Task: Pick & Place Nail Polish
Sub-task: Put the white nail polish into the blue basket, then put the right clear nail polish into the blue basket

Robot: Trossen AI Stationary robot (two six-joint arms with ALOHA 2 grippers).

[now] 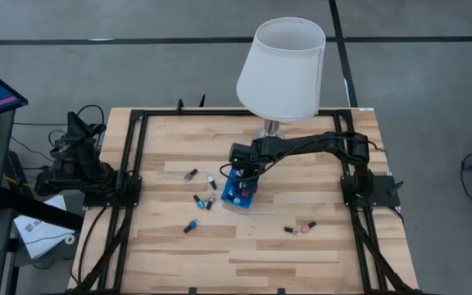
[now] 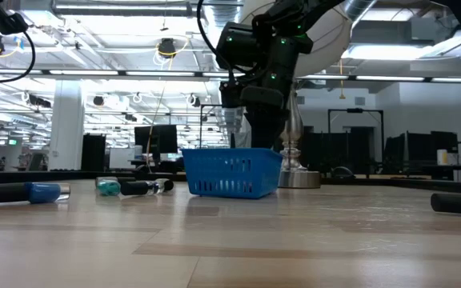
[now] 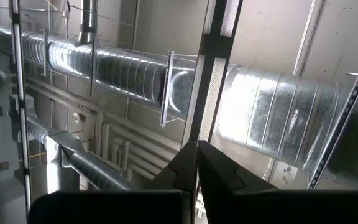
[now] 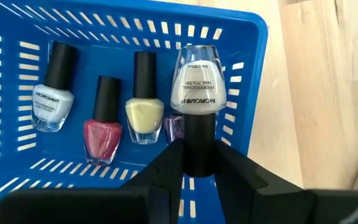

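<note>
A pale wooden desk carried a black metal frame around its edges. A lamp with a white shade stood on a silver base at the far side. A small blue basket sat near the middle. Silver air ducts ran overhead.

Overall light: we see even, bright indoor light on the table, with only faint shadows under the arms.
Source: in the low view, we see ceiling lights glowing behind the scene.
Backlight: the right gripper reads as a dark silhouette against that glow.
Glare: we see strong sheen on the metal duct.
Focus: the held pale bottle is sharp; the near floor of the low view looks soft, perhaps out of focus.
</note>
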